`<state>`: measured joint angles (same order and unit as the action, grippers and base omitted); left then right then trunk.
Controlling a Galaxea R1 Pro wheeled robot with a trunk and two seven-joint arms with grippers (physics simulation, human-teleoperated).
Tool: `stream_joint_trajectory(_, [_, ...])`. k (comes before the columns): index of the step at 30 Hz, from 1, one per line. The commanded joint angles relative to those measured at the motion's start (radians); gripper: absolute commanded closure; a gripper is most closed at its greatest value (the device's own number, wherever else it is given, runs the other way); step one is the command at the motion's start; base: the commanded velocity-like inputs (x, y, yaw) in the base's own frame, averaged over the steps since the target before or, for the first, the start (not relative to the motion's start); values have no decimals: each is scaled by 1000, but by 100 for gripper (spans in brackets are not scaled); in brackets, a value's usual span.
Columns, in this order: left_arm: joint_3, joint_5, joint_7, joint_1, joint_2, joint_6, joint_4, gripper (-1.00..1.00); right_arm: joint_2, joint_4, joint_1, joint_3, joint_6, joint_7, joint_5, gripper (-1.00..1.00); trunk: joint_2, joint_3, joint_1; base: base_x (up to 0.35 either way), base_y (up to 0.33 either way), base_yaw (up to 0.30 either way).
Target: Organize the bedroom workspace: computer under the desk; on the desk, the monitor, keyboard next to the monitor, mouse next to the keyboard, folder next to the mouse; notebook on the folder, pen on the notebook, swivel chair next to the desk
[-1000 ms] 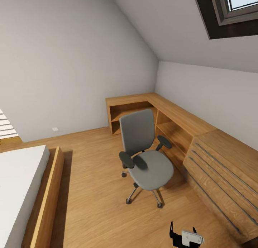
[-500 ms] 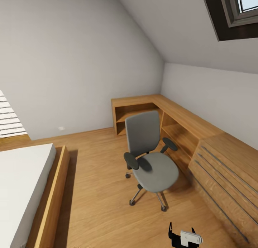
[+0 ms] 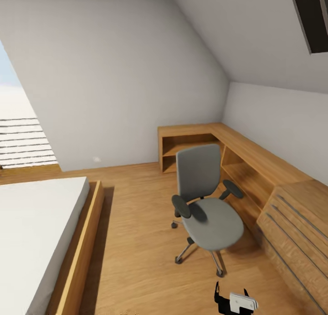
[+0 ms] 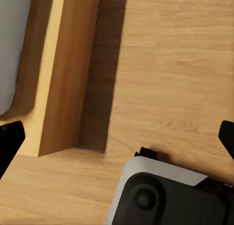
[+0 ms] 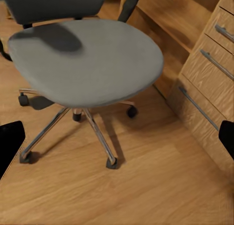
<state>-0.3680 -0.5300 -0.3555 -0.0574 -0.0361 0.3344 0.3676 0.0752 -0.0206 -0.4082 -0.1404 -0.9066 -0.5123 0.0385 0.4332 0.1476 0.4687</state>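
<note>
The swivel chair (image 3: 207,205) is grey, with black armrests and a chrome star base, and stands on the wood floor of the bedroom in front of a light wood unit. Its seat (image 5: 87,59) is bare. Low in the head view, near the chair's base, my right gripper (image 3: 232,289) is open; in the right wrist view its fingertips (image 5: 9,144) sit far apart at the picture's edges. My left gripper (image 4: 117,139) is open too, over the floor beside the bed frame. The desk, folder, computer, monitor, keyboard, mouse, notebook and pen are out of view.
A light wood L-shaped shelf unit (image 3: 237,146) runs along the right wall into a drawer unit (image 3: 296,224). A bed with a white mattress (image 3: 32,228) and a wood frame (image 3: 79,256) fills the left. A bright window (image 3: 18,133) is at far left.
The whole picture has shifted right, so the camera has turned left. The bright window has come into view at left. The chair stands the same against the shelf unit.
</note>
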Motion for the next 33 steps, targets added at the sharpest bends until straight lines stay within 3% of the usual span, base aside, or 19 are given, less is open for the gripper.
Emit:
stream_joint_trajectory(1, [-13, -7, -7, -1, -1, 3, 1, -100, 1, -2, -1, -7, -1, -11, 4, -100, 2, 2, 1, 0, 0, 266])
stream_joint_trajectory(6, [-37, -7, -7, -1, -1, 4, 1, -100, 0, -2, -1, -7, 0, -12, 6, -100, 2, 1, 1, 0, 0, 270])
stream_joint_trajectory(15, [-47, -8, -7, -1, -1, 36, 1, -100, 0, -2, -1, -7, 2, -11, 7, -100, 2, 1, 1, 21, 0, 275])
stream_joint_trajectory(33, [-49, -10, -8, -1, -1, 47, 1, -100, -2, -1, 9, -6, 3, -6, 8, -100, 2, 1, 1, 287, 0, 273])
